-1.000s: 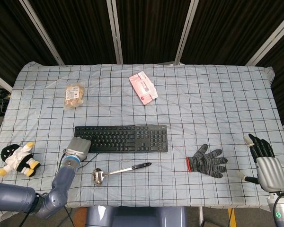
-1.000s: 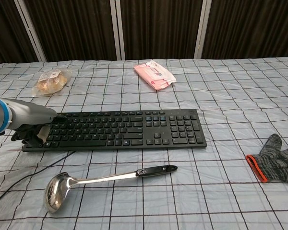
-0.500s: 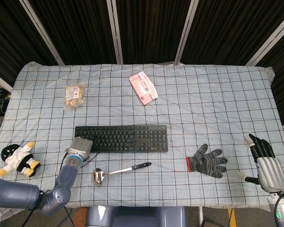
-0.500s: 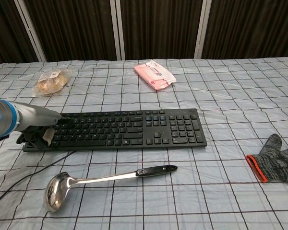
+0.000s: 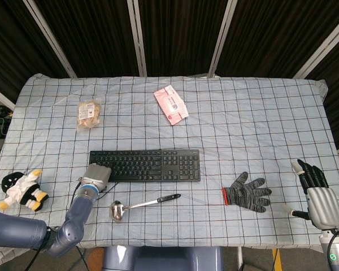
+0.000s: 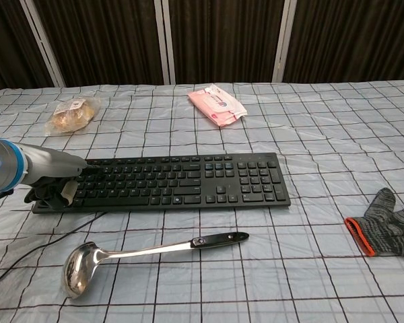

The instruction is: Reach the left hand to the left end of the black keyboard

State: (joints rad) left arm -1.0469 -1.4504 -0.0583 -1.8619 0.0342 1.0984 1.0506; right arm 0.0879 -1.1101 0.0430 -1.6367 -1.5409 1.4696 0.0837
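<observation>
Barely shifted since a second ago, the left hand [image 6: 50,189] rests curled on the left end of the black keyboard [image 6: 168,182], grasping nothing. Right hand [image 5: 316,195] hovers open-fingered, empty. Farther back, a clear bag [image 6: 71,113] holds snacks; the pink packet's [image 6: 217,104] print is unreadable.

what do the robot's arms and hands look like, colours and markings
The left arm is matte blue-grey with rounded segments; a bright blue ring with a small lit dot circles its wrist. The left hand has a silver-grey metallic back and dark fingers. The right hand has the same silver back, with black segmented fingers and a pale thumb, on a grey wrist bearing a small green light.
</observation>
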